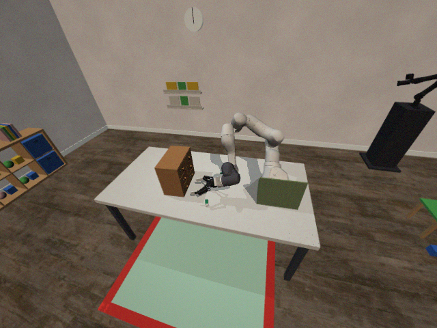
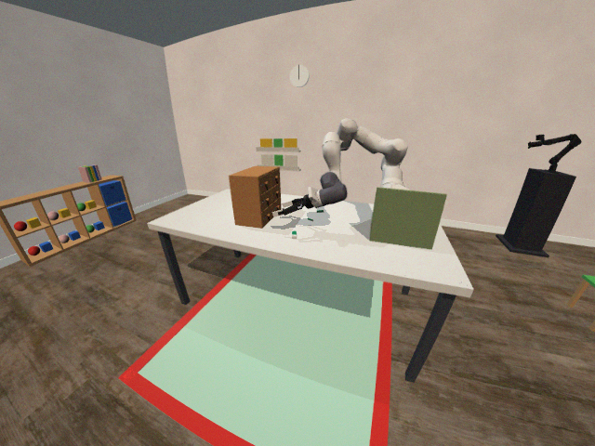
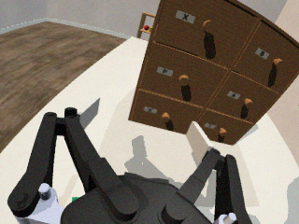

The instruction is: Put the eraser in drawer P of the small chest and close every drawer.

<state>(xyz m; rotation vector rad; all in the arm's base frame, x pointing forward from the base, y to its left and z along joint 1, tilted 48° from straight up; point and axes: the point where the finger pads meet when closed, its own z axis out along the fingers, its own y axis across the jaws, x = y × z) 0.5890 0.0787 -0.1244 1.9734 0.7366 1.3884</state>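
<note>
Jaws (image 1: 198, 186): wide apart, holding nothing, pointing left at the chest (image 1: 174, 169) front, just beside its lower drawers.
Eraser (image 1: 205, 201), by your likeliest reading the small green-and-white block: on the surface (image 1: 148, 197), below and slightly right of the jaws in the top view, apart from them.
Drawer letters: some readable in the wrist view.

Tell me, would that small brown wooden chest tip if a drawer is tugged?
Probably not easily: the small brown wooden chest looks blocky and sits flat on the white table. It might slide, though. The open end effector touches nothing.
</note>
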